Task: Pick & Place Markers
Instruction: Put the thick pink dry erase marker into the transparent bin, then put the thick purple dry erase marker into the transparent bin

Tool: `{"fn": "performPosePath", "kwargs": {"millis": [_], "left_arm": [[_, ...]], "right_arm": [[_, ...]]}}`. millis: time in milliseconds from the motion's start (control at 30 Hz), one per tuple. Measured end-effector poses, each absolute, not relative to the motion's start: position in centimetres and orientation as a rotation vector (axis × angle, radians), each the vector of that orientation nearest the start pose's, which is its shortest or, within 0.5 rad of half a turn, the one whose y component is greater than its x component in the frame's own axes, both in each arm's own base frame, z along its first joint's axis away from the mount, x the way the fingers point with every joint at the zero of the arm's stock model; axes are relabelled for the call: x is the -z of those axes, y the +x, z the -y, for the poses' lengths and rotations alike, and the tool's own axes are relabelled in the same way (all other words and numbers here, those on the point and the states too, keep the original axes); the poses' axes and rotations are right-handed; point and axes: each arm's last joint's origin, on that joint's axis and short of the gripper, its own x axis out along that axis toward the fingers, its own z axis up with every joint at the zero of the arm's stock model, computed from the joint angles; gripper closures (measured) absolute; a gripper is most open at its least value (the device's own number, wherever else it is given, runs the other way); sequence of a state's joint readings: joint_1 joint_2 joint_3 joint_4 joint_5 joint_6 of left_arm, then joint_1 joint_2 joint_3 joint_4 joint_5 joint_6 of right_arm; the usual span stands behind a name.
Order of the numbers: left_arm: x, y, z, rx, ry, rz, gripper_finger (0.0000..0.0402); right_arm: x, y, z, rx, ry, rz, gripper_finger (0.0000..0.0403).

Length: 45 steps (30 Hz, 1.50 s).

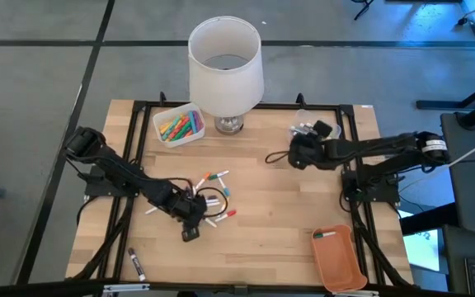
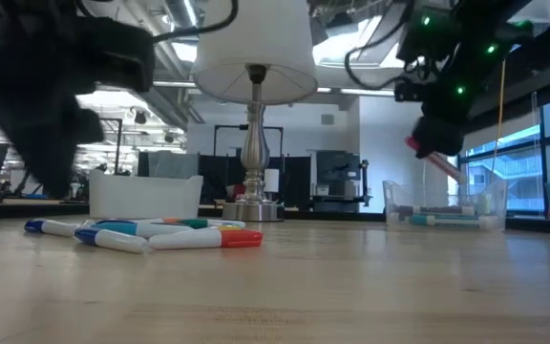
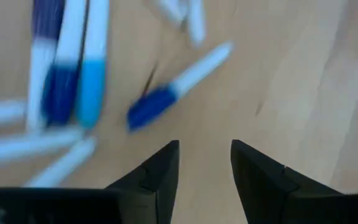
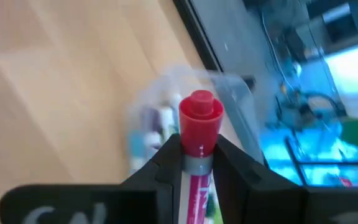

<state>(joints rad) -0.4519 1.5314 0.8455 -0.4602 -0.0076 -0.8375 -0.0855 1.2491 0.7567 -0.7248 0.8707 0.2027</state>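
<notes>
Red-capped marker (image 4: 199,134) (label unreadable) clamped in right gripper (image 4: 197,152).

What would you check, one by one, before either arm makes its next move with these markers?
1. Right gripper holds the red-capped marker firmly between its jaws: ok.
2. Clear bin near that marker, ready to receive it: ok.
3. Whether the marker is exactly over the bin: cannot tell.
4. Left gripper jaws open and empty: ok.
5. Blue-capped marker lying apart from the marker pile, lined up between the left jaws: not ok, it lies ahead and to one side.
6. Lamp clear of both arms: ok.
</notes>
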Motion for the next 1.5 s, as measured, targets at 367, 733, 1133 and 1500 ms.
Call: {"fn": "performPosePath", "kwargs": {"millis": [367, 733, 1133, 1500], "left_arm": [[-19.2, 23.0, 12.6, -0.098, -0.483, -1.535, 0.0300], [-19.3, 19.9, 17.0, -0.030, -0.551, -1.678, 0.0303], [-18.9, 15.1, 22.6, 0.122, -0.415, -1.695, 0.0275], [-14.8, 11.8, 26.1, 0.263, -0.146, -1.842, 0.0215]], "right_arm": [[-20.9, 19.6, 7.4, 1.084, -0.224, -1.136, 0.0242], [-21.2, 20.8, 6.6, 1.081, -0.153, -0.985, 0.0066], [-22.0, 23.1, 0.4, 0.850, -0.150, -0.743, 0.0071], [-21.9, 22.8, -3.0, 0.732, -0.174, -0.716, 0.0071]]}}
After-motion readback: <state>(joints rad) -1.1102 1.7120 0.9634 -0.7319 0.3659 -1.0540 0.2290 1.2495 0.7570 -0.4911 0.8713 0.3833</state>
